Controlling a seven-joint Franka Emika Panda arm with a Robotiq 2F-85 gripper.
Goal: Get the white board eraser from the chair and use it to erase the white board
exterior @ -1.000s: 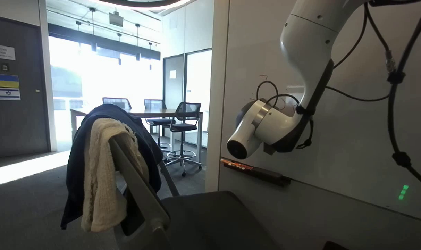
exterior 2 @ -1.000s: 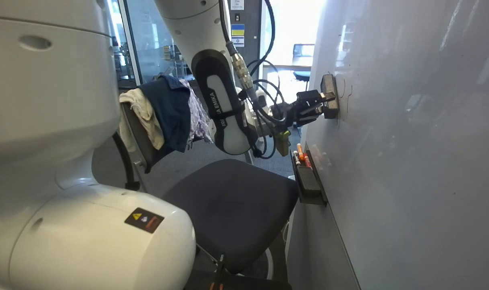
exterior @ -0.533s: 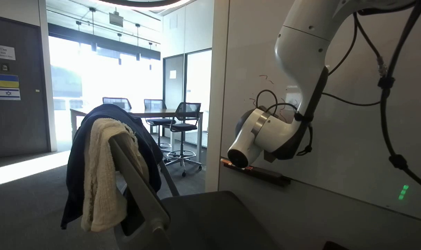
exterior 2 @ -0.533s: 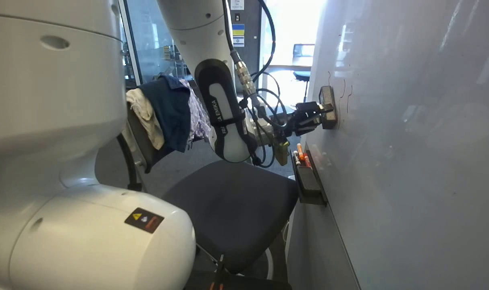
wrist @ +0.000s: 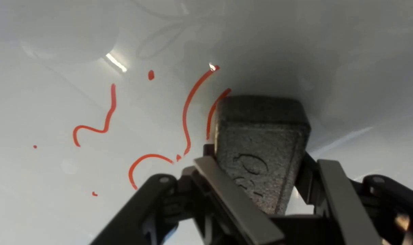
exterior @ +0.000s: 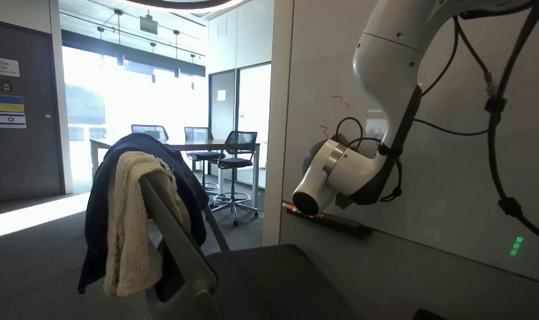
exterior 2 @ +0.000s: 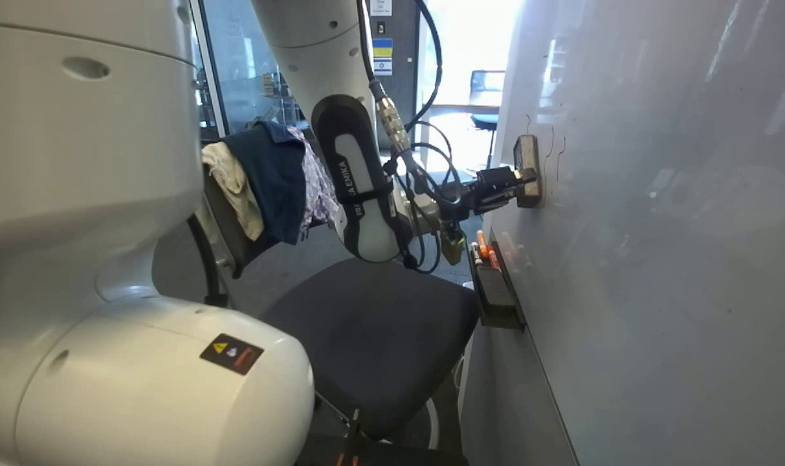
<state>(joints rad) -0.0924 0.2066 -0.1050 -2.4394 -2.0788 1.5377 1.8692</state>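
My gripper [wrist: 257, 161] is shut on the white board eraser [wrist: 260, 143], a dark grey block, with a finger on either side of it. In an exterior view the eraser [exterior 2: 527, 155] stands roughly upright at the white board [exterior 2: 657, 272], its face against it or very close; I cannot tell if it touches. Red marker strokes show on the white board [wrist: 56, 109] in the wrist view, mostly left of the eraser, one right beside its edge. The dark grey chair [exterior 2: 379, 336] stands below the arm, garments over its back. In an exterior view [exterior: 269, 271] the arm hides the eraser and gripper.
A dark marker tray [exterior 2: 520, 317] on the board below the gripper holds several markers [exterior 2: 483, 243] and another dark block [exterior 2: 494, 285]. It also shows in an exterior view [exterior: 345, 226]. Cables [exterior 2: 431, 149] loop around the wrist. A navy jacket [exterior: 131, 146] hangs over the chair back.
My gripper with the eraser has moved down along the board, then stayed at nearly the same height while the wrist turned slightly. Red strokes above it came into view.
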